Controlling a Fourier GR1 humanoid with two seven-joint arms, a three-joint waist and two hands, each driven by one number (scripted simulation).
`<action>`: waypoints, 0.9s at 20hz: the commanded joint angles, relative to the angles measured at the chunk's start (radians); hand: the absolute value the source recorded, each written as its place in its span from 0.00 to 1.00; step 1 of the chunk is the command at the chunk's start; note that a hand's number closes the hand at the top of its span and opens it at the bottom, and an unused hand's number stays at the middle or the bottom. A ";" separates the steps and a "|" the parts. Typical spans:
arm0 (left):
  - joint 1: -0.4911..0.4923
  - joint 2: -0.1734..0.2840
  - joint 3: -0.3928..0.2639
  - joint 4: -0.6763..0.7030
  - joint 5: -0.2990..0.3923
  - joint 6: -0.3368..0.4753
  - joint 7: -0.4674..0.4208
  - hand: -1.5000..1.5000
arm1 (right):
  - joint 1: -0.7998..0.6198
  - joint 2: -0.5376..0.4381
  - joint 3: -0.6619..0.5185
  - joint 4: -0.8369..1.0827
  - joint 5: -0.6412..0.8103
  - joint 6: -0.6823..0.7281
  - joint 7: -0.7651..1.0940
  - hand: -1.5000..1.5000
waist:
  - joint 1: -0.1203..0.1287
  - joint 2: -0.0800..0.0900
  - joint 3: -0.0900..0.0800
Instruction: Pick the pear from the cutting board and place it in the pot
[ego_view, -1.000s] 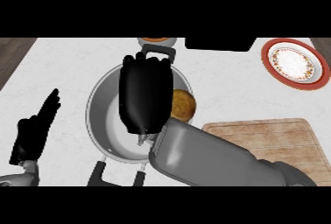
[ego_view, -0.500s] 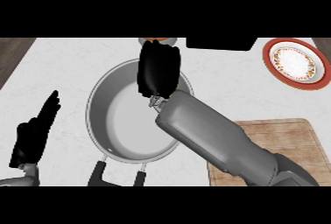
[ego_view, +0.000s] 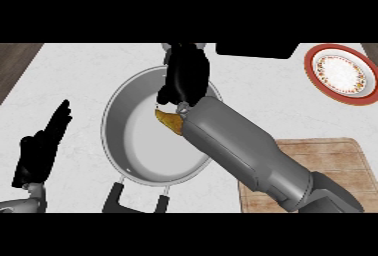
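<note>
Pear (ego_view: 169, 121): yellow-brown sliver showing inside pot (ego_view: 133, 150), under right forearm.

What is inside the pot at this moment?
Inside the pot a small part of the pear shows; the right hand and its forearm cover the rest.
</note>
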 joint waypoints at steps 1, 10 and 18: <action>0.014 0.010 0.012 0.016 0.007 -0.015 -0.016 0.50 | -0.005 0.005 0.052 -0.011 -0.041 -0.195 0.011 0.00 | -0.011 -0.005 0.000; 0.034 0.002 0.020 -0.010 -0.007 0.009 0.009 0.50 | 0.027 0.005 0.008 -0.191 -0.059 -0.511 0.010 0.00 | -0.040 -0.018 0.001; 0.033 -0.015 0.037 -0.077 0.002 0.029 0.085 0.50 | 0.242 0.005 0.066 -0.448 -0.026 -0.516 -0.002 0.00 | -0.086 -0.025 0.001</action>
